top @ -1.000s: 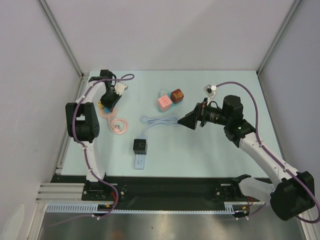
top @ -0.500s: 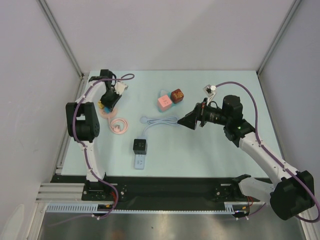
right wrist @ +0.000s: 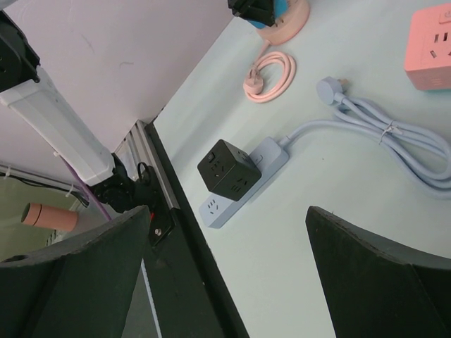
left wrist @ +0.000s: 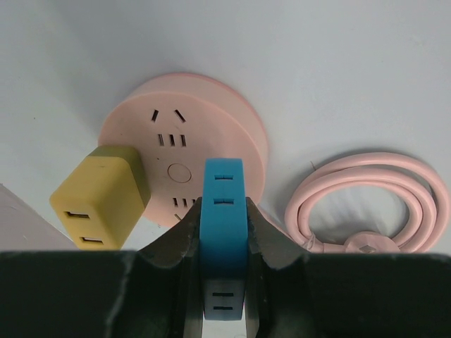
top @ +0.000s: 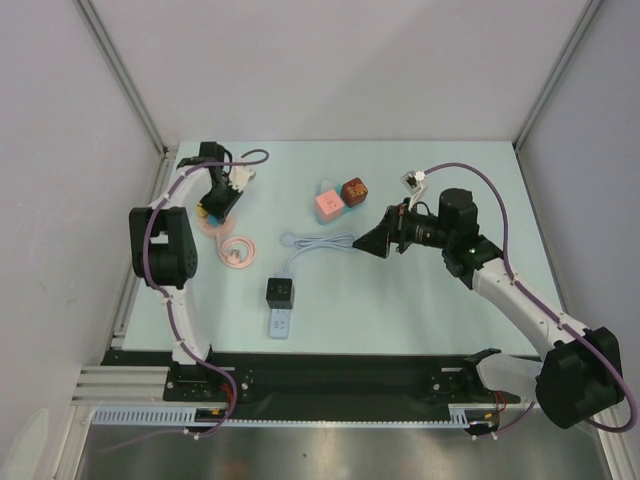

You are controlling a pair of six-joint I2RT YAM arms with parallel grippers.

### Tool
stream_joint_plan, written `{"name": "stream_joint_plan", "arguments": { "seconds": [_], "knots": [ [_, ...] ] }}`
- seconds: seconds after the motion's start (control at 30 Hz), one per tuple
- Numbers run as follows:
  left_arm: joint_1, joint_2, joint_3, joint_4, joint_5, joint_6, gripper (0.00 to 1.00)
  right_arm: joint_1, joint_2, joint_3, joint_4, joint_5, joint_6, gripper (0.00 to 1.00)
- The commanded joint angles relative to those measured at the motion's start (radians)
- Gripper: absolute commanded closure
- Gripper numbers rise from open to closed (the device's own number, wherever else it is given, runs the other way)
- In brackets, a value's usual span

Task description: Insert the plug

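**A:** What filled most of the overhead view?

**B:** The pale counter [top: 400,300], walled in white. The left arm [top: 165,250] ran up the left edge, and the right arm [top: 520,300] reached in from the lower right toward the centre.

**A:** And the tools?

**B:** The right tool [top: 372,243] hung just right of centre with its jaws spread wide and nothing between them. Its own camera showed the fingers [right wrist: 77,267] far apart above the counter. The left tool [top: 213,203] was in the upper left, pinching a blue plug [left wrist: 223,204] by its sides.

**A:** What lay on the counter?

**B:** Below centre was a pale blue power strip [top: 281,322] with a black cube adapter [top: 280,291] on it. Its bundled cord [top: 325,242] trailed up and to the right. In the upper left sat the pink round socket [left wrist: 183,141], with its coiled pink cable [left wrist: 366,201] just beside it. Above the cord, a pink cube socket [top: 329,205] touched a dark red cube [top: 354,189].

**A:** Where exactly was the plug?

**B:** In the left wrist view, a yellow adapter [left wrist: 99,197] sat on the left of the round socket's face. The blue plug stood at the lower edge of that face, near the yellow adapter but apart from it. I could not tell whether its pins were in the slots.
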Motion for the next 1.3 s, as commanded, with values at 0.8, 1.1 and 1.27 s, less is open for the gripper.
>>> {"name": "stream_joint_plan", "arguments": {
  "seconds": [0.8, 1.1, 1.27],
  "knots": [
    [-0.023, 0.069, -0.075, -0.001, 0.177, -0.036, 1.0, 0.038, -0.037, 0.048, -0.035, 0.031, -0.065, 0.0],
    [-0.052, 0.13, -0.046, -0.038, 0.182, -0.053, 1.0, 0.067, -0.06, 0.06, -0.064, 0.069, -0.104, 0.0],
    [-0.081, 0.144, -0.053, -0.039, 0.144, -0.053, 1.0, 0.084, -0.068, 0.063, -0.107, 0.084, -0.119, 0.0]
  ]
}}
